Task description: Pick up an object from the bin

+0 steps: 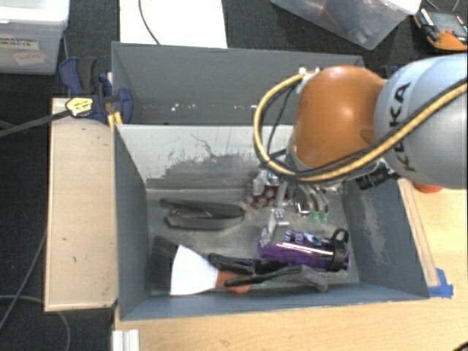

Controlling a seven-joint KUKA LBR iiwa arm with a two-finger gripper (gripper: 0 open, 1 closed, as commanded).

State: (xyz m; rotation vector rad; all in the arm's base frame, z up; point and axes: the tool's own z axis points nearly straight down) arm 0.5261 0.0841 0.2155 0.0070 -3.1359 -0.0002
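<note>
My gripper (281,210) hangs low in the right half of the bin, under the arm's orange cover. Just below it lies a purple bottle (300,250) on its side, its black cap pointing right. The gripper is directly above the bottle's left end; whether it touches the bottle I cannot tell. A black tool lies along the front wall, just left of and below the bottle. Nothing shows between the gripper's parts.
A dark, long, flat tool (201,214) lies left of the gripper on the bin floor. A brush with black bristles and a white band (183,269) sits in the front left corner. The arm and its cables cover the bin's right rear part.
</note>
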